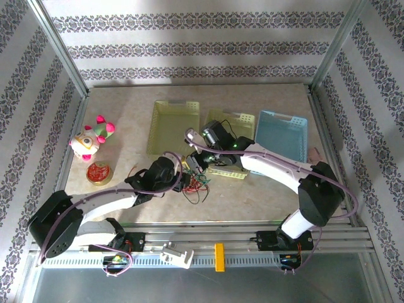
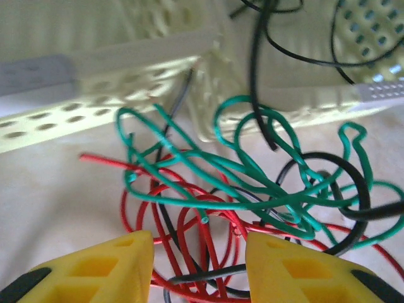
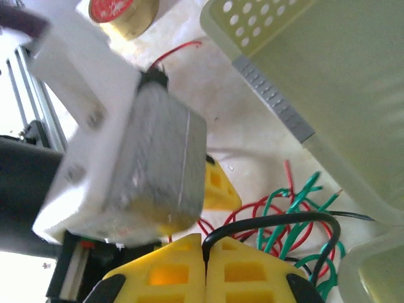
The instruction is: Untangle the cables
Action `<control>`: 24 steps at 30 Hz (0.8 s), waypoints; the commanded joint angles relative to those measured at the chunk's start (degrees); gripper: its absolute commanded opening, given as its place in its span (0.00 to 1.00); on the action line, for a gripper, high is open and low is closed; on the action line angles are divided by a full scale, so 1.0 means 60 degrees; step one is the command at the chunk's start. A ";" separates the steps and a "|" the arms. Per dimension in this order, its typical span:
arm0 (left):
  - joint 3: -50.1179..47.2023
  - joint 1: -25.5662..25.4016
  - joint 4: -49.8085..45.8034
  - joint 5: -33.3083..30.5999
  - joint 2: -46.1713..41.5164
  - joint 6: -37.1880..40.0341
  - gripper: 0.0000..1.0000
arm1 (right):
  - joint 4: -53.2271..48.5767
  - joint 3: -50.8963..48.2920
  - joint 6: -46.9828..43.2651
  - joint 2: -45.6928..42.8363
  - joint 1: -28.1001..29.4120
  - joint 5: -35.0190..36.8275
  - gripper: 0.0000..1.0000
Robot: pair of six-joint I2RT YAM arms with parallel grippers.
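Left end effector [image 2: 199, 243] is gaping over limp, light red, green and black cables [image 2: 221, 189]; right end effector [image 3: 204, 250] is clamping one black strand [image 3: 271, 218]. Free ends are likely offering cleanest holds.

Probably lab — aluminium-framed robot enclosure [image 1: 60, 50].

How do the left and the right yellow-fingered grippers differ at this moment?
The left gripper is open, jaws apart at the tangle of thin red, green and black cables; the right gripper is shut. The left grips nothing; the right pinches a black cable. Both have yellow fingers.
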 commanded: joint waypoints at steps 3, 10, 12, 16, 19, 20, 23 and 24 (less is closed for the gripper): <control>0.0305 -0.0131 0.0589 0.0933 0.0987 0.0584 0.40 | 0.1187 -0.0556 0.0902 -0.0416 -0.0544 -0.1208 0.00; 0.0091 -0.0131 0.1207 0.0037 0.1665 0.0172 0.31 | 0.1982 -0.0969 0.1731 -0.1226 -0.1081 -0.2005 0.00; 0.0016 -0.0131 0.1236 -0.0317 0.1746 0.0100 0.31 | 0.2280 -0.1138 0.1995 -0.1569 -0.1281 -0.2242 0.00; -0.0104 -0.0131 0.1384 -0.0594 0.1874 0.0020 0.24 | 0.3038 -0.1476 0.2633 -0.2243 -0.1607 -0.2734 0.00; -0.0094 -0.0131 0.1395 -0.0781 0.2050 -0.0040 0.18 | 0.3134 -0.1482 0.2815 -0.2664 -0.1733 -0.2870 0.00; -0.0093 -0.0131 0.1413 -0.0805 0.2108 -0.0044 0.16 | 0.3145 -0.1465 0.2834 -0.2815 -0.1749 -0.2918 0.00; -0.0030 -0.0131 0.1300 -0.0961 0.2284 -0.0121 0.04 | 0.3153 -0.1361 0.2917 -0.3198 -0.1791 -0.2976 0.00; -0.0024 -0.0131 0.1282 -0.1009 0.2317 -0.0156 0.01 | 0.3160 -0.1289 0.2941 -0.3316 -0.1809 -0.3044 0.00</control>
